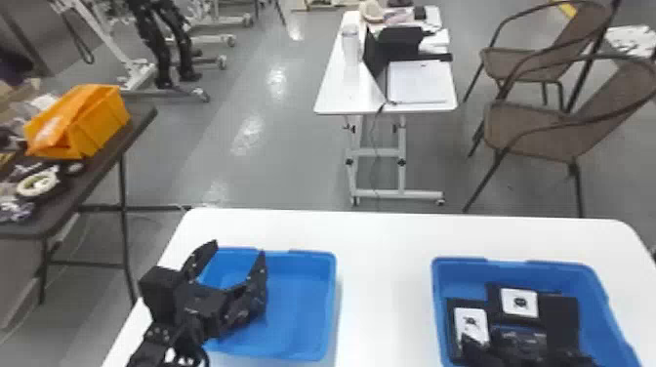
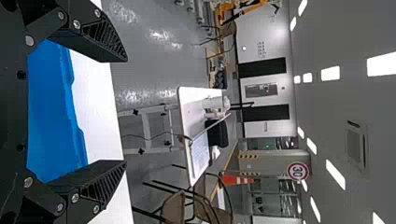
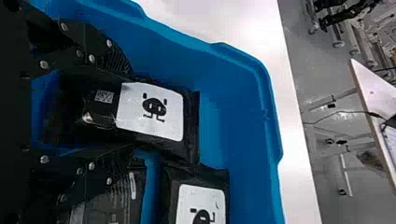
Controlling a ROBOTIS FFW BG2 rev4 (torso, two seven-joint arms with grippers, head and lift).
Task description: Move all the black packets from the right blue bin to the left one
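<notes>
By the bench's (image 1: 385,254) left edge, note the left gripper (image 1: 238,248), gaping wide over the smooth left bin (image 1: 302,302); in the left wrist view, ribbed wedge-shaped fingers (image 2: 105,37). Toward the right edge, find glossy black packets (image 1: 560,319) inside the right bin (image 1: 598,297), the right gripper (image 1: 524,349) closing around one, square code (image 3: 103,96) distinct in the right wrist view.

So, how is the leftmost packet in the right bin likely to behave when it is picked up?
The black packet probably gives slightly at the surface, as its glossy wrap looks creased. That gloss may also make it a little slippery. It seems unlikely to roll, being broad and blocky.
</notes>
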